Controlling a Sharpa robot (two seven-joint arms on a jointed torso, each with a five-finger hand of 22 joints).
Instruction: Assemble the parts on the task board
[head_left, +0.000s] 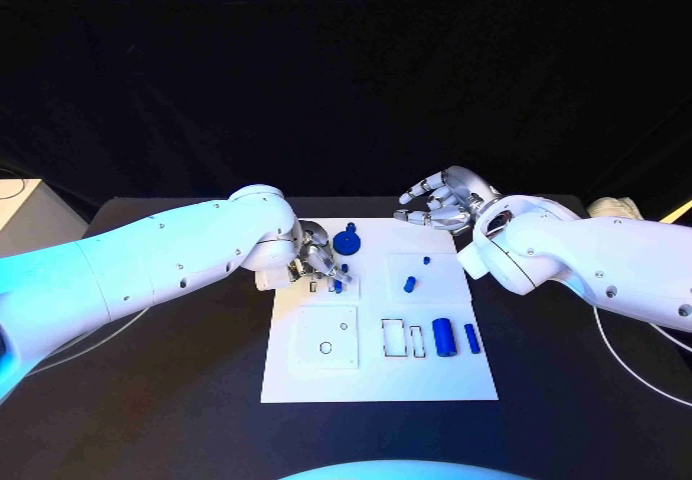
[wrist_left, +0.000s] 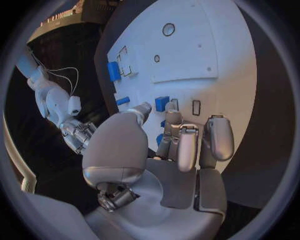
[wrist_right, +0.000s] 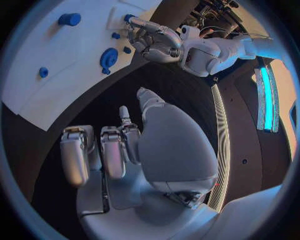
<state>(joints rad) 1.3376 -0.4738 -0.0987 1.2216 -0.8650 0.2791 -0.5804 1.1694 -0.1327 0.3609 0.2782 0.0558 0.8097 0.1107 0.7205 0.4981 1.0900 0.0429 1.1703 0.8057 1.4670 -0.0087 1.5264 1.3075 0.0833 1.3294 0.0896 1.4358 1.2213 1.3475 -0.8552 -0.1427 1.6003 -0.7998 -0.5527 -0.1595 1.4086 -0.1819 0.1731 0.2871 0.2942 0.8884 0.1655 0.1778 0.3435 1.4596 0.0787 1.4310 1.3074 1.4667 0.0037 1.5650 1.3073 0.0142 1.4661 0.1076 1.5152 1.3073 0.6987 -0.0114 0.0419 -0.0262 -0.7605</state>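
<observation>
The white task board (head_left: 378, 375) lies in the middle of the black table. My left hand (head_left: 317, 262) is over its left edge, with the thumb and a finger either side of a small blue part (wrist_left: 162, 103) beside a slot. My right hand (head_left: 444, 200) hovers past the board's far edge with its fingers spread and nothing in them. A round blue part with a handle (head_left: 348, 241) lies near the far left corner. Two small blue parts (head_left: 410, 284) sit mid-board. A blue cylinder (head_left: 444, 337) and a thin blue bar (head_left: 472, 337) lie at the right.
A white box (head_left: 22, 215) stands at the table's far left. A pale object (head_left: 613, 207) and a white cable (head_left: 620, 345) lie on the right behind my right arm. The board's near half holds a raised white plate (head_left: 326, 338) with holes.
</observation>
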